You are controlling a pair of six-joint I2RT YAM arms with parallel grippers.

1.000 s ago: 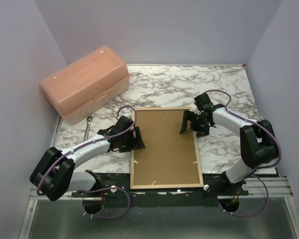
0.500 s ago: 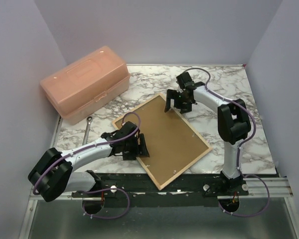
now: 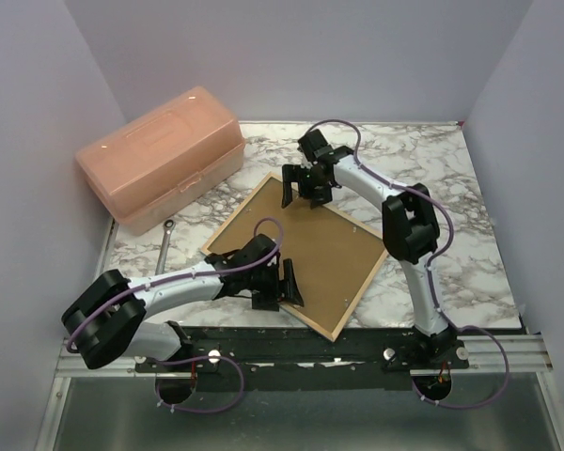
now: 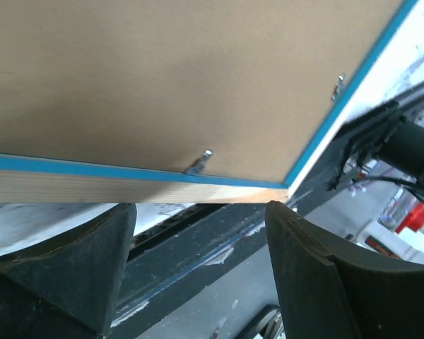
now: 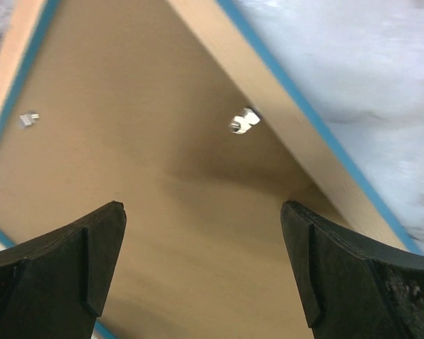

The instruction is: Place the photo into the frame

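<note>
- From above, the frame (image 3: pixel 233 212) is lying face down and skewed, its near corner at the bench's (image 3: pixel 432 169) front edge. The backing board (image 3: pixel 334 249) is filling it, and the photo isn't showing.
- At the left wrist, the left hand (image 4: pixel 199 212) is gaping over that near corner, gripping nothing. A metal tab (image 4: pixel 200 162) is sticking up.
- At the right wrist, the right hand (image 5: pixel 201 208) is spreading wide over the far corner, empty. I'm turning the frame on the bench with both hands.

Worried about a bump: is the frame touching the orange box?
Apart. The top view shows bare marble table between the far corner of the frame and the box.
</note>
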